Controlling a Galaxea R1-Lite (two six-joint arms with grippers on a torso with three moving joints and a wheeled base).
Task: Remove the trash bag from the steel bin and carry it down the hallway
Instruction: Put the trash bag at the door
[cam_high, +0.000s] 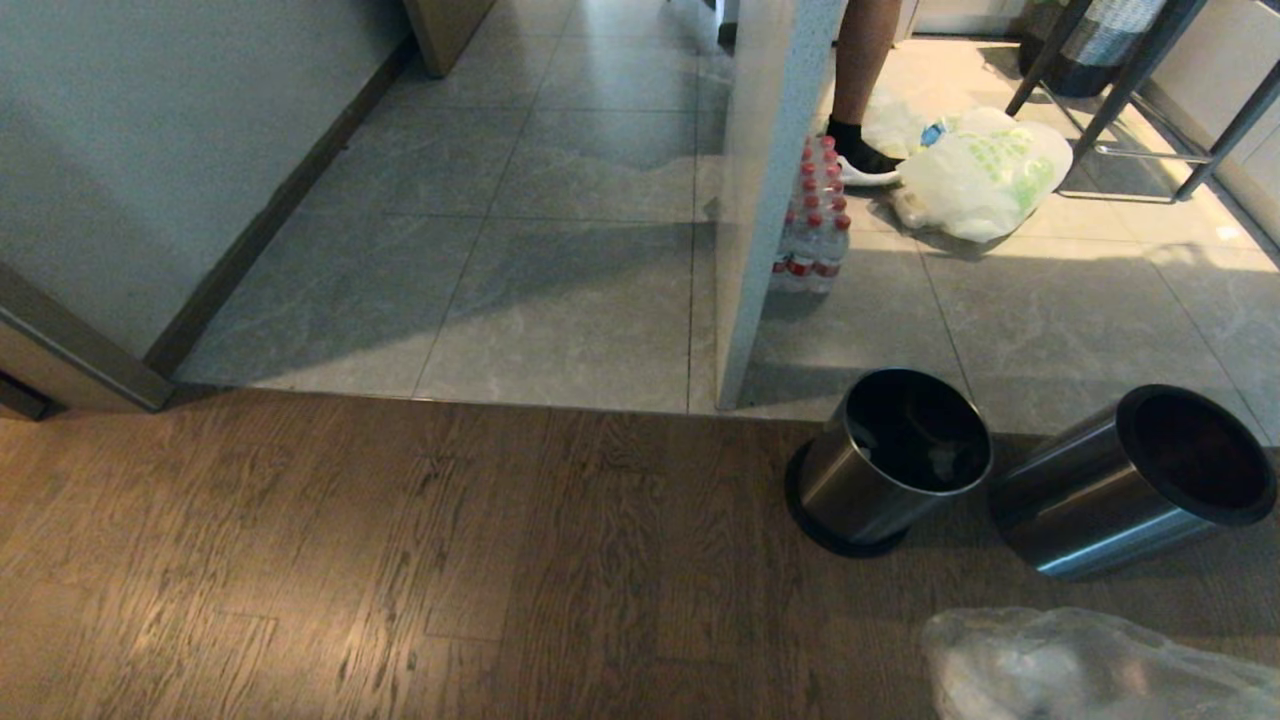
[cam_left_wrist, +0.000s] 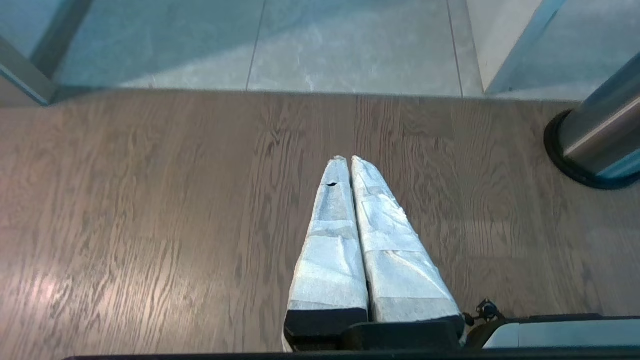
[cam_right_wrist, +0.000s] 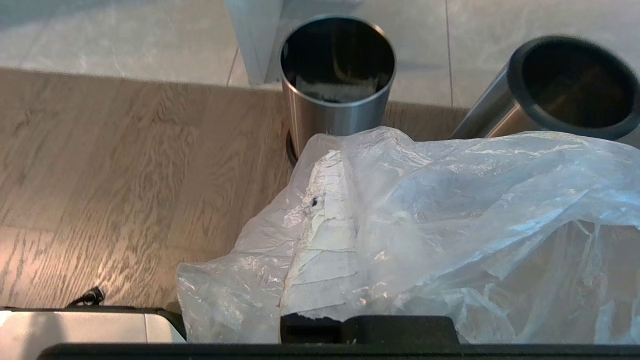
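Now, R pincer (cam_right_wrist: 325, 210) clamped on trash bag (cam_right_wrist: 450, 225), L pincer (cam_left_wrist: 350, 165) together, steel bin (cam_high: 890, 460) upright.

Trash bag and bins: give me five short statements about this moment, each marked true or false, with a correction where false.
1. The trash bag is out of the bins, draped over the right gripper, which is shut on it. True.
2. Both steel bins stand on the grey tiles. False: the left steel bin and the black-rimmed steel bin stand on the wood-plank floor at its edge.
3. The left gripper is shut and holds nothing. True.
4. A pack of red-capped bottles stands beside the white pillar. True.
5. The white bag with green print lies inside a bin. False: it lies on the tiles near a person's foot.
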